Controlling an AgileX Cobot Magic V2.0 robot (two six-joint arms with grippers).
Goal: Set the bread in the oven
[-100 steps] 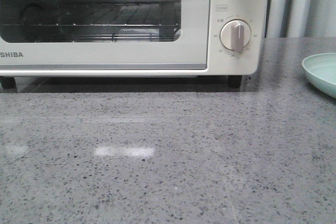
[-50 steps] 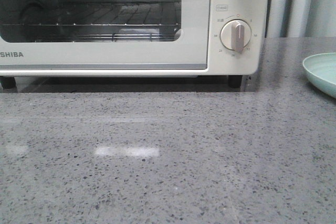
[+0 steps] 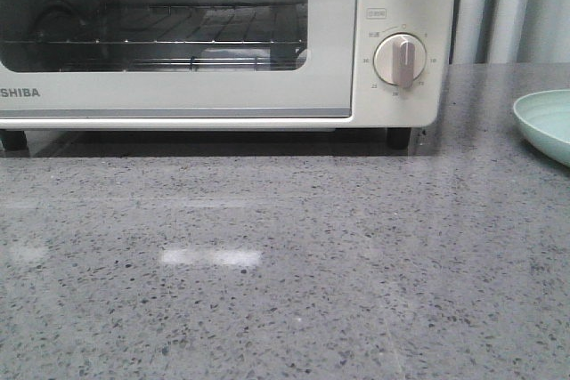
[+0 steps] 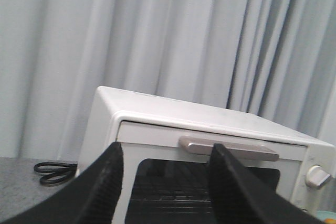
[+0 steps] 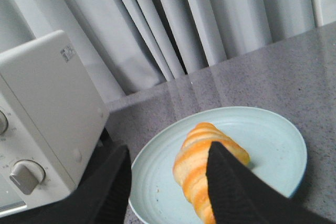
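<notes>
The cream-white oven (image 3: pixel 267 86) stands at the back of the grey counter, door shut, wire rack behind the glass. In the left wrist view the oven (image 4: pixel 157 114) faces my left gripper (image 4: pixel 165 153), which is open and empty, level with the door handle (image 4: pixel 228 148) and short of it. In the right wrist view the golden striped bread (image 5: pixel 199 166) lies on a pale green plate (image 5: pixel 262 135). My right gripper (image 5: pixel 168 158) is open above the plate, one finger in front of the bread. Neither gripper shows in the front view.
The plate's rim (image 3: pixel 543 122) shows at the right edge of the front view, right of the oven. A timer dial (image 3: pixel 399 60) is on the oven's right panel. A black cord (image 4: pixel 52 171) lies beside the oven. Grey curtains hang behind.
</notes>
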